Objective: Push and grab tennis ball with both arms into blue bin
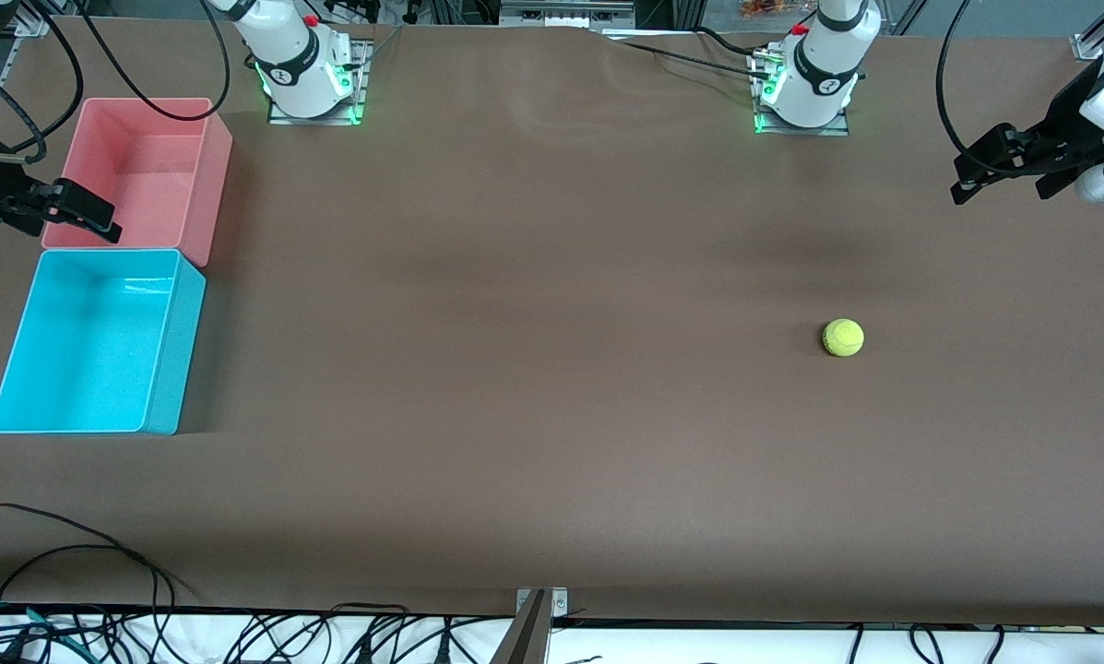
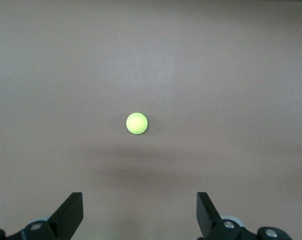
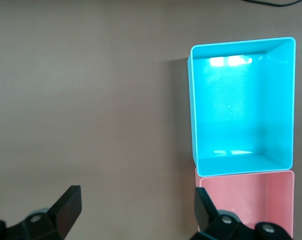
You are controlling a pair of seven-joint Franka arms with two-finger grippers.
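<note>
While both grippers hover spread, tennis ball (image 1: 843,337) rests on brown table (image 1: 533,369).

You had 1 pink bin (image 1: 150,138) sitting empty on the brown desk (image 1: 533,369) at the right arm's end, and loose black cables (image 1: 72,590) trailing along the desk's nearest edge.

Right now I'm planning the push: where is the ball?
The ball lies alone on the table toward the left arm's end, nearer the front camera than that arm's base, with the open left gripper above the table near it.
</note>
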